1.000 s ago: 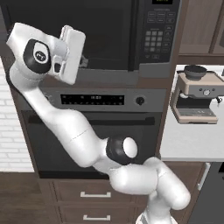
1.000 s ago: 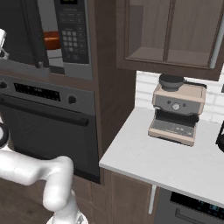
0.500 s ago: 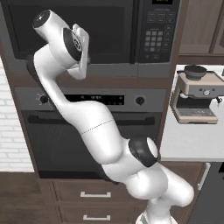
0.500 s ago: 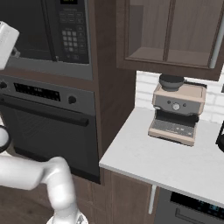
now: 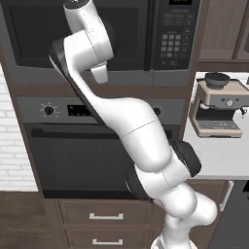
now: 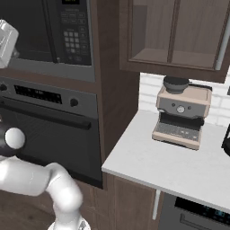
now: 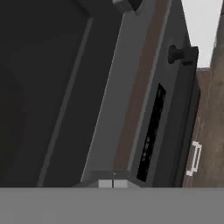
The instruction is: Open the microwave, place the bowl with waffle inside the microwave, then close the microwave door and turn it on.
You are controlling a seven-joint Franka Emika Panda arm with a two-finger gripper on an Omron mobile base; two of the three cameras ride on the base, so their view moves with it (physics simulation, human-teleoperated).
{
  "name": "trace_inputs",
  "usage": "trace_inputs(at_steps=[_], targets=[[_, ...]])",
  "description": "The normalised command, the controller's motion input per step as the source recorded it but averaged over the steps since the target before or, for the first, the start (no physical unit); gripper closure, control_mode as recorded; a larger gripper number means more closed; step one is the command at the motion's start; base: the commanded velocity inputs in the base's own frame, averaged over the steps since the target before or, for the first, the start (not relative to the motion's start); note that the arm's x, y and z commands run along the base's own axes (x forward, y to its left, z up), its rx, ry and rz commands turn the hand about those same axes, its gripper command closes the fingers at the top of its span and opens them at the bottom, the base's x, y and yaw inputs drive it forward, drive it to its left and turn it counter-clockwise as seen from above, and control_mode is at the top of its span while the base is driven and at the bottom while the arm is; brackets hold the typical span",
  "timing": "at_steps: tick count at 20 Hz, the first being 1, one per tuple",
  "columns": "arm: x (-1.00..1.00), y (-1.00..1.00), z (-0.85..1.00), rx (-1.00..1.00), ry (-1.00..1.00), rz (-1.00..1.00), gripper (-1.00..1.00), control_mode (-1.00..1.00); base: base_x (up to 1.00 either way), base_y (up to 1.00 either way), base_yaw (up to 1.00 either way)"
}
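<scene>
With the microwave door [image 5: 78, 34] shut, presumably sealing the bowl and waffle out of sight, the arm's closed, empty gripper [image 7: 113, 184] hangs at the door's lower edge, left of the keypad [image 5: 176, 36] it must press.

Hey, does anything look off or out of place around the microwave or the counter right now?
Nothing stands out. The microwave door sits flush and the coffee machine stands upright on the counter, with no spill.
</scene>
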Motion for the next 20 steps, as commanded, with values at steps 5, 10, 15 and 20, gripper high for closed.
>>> trace_inputs(at_steps=[5, 10, 15, 20], targets=[[-0.85, -0.4, -1.0, -0.13, -0.49, 0.54, 1.0, -1.0, 0.0, 0.0, 0.0], [-1.0, -0.94, -0.87, -0.03, -0.43, 0.43, 1.0, -1.0, 0.0, 0.0, 0.0], [-0.97, -1.0, 0.06, 0.17, -0.47, 0.34, 1.0, -1.0, 0.0, 0.0, 0.0], [-1.0, -0.78, 0.52, 0.18, -0.23, 0.29, 1.0, -1.0, 0.0, 0.0, 0.0]])
